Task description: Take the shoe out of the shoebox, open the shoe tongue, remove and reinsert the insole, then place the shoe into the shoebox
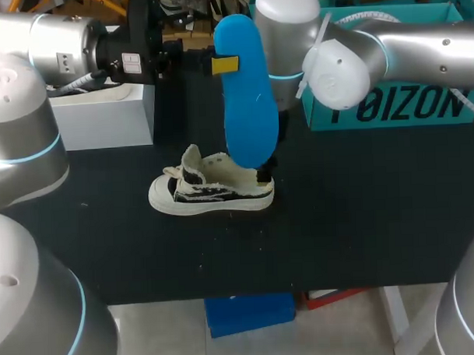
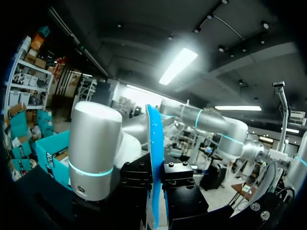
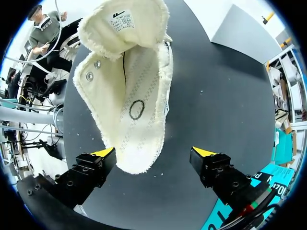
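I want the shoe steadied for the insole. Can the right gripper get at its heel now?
Probably yes. The right gripper is open just above the heel of the shoe, nothing between them; the insole is held up by the left gripper.

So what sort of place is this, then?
Probably a robotics test lab: a shoe sits on a black table, and the robot's left tool holds a blue insole above it.

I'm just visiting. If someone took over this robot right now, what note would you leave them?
Left end effector: shut on the blue insole, held upright above the shoe.
Right end effector: open, at the shoe's heel.
Shoe is on the table, outside the shoebox.
Done: shoe out, tongue open, insole removed.
Left: reinsert insole, put shoe in shoebox.
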`<state>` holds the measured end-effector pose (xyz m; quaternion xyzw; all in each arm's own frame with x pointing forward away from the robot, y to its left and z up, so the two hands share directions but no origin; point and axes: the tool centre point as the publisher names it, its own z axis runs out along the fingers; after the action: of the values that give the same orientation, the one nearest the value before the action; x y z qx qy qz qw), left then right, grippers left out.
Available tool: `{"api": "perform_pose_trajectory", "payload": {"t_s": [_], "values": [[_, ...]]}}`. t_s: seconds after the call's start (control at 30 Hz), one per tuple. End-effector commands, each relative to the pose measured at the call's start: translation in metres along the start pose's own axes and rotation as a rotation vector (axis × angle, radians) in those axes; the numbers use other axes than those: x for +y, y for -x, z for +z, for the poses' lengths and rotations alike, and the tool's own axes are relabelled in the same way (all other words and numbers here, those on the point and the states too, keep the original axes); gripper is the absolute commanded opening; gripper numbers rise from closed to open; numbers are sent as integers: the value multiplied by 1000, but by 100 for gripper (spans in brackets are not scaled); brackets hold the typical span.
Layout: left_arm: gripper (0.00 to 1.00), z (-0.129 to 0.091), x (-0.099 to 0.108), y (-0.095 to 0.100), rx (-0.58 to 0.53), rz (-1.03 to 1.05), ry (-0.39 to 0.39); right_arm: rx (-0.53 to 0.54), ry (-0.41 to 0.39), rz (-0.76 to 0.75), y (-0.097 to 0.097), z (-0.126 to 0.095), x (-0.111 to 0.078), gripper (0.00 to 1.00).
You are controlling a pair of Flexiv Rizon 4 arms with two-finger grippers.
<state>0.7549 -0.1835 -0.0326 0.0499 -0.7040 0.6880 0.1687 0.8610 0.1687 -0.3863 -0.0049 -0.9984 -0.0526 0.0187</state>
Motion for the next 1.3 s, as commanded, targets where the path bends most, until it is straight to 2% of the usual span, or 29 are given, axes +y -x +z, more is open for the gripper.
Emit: {"api": "perform_pose_trajectory", "payload": {"t_s": [0.03, 0.53, 0.77, 1.07, 1.3], "values": [[0, 2, 1, 0, -3, 2, -1, 3, -4, -1, 1, 1, 2, 100], [0, 2, 1, 0, -3, 2, -1, -19, -6, 12, -13, -8, -5, 100], [0, 2, 1, 0, -3, 2, -1, -63, 149, 35, -19, -8, -10, 100], [0, 2, 1, 0, -3, 2, -1, -105, 286, 39, -22, -8, -13, 100], [0, 2, 1, 0, -3, 2, -1, -135, 440, 51, -21, -5, -15, 100]]}}
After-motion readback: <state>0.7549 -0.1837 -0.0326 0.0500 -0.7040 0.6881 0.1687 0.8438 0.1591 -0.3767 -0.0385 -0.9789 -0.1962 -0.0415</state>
